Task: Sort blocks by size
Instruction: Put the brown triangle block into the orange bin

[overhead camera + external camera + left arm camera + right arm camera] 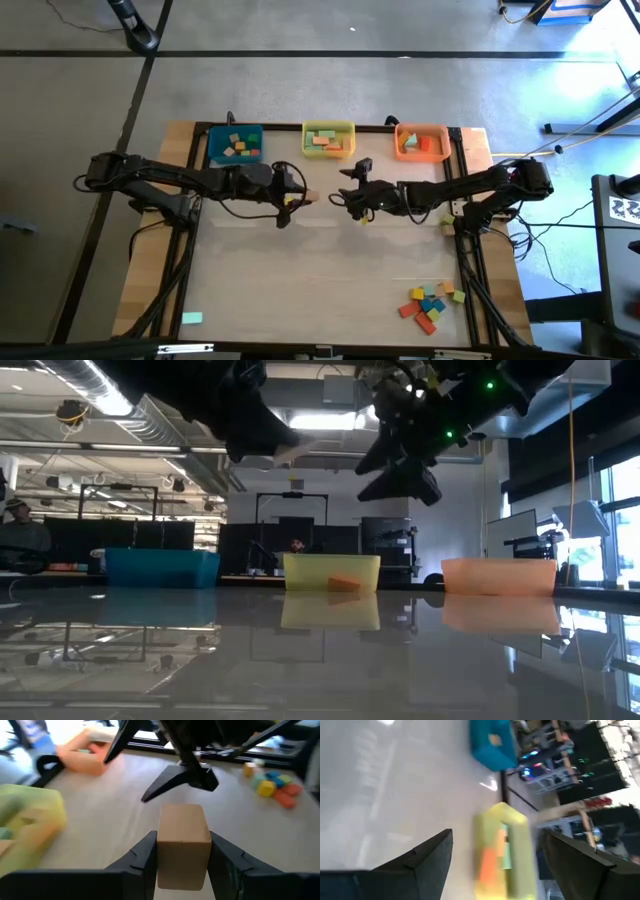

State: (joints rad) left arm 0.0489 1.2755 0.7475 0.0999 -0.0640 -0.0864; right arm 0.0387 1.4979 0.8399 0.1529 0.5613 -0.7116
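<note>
Above desk (320,290) centre: left tool (182,857) clamped on tan block (182,845), raised, probably for carrying to a bin. Right tool (345,196) also near centre, spread, empty. Unsorted blocks (430,303) piled at five o'clock.

Two black jointed arms (180,178), loose black cables, green indicator lights, flat wedge-shaped black fingers (227,862).

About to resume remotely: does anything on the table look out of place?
One teal block lies alone near the table's front-left corner, far from the unsorted pile at front right. A green and a tan block also lie apart from the pile, at the right edge.
</note>
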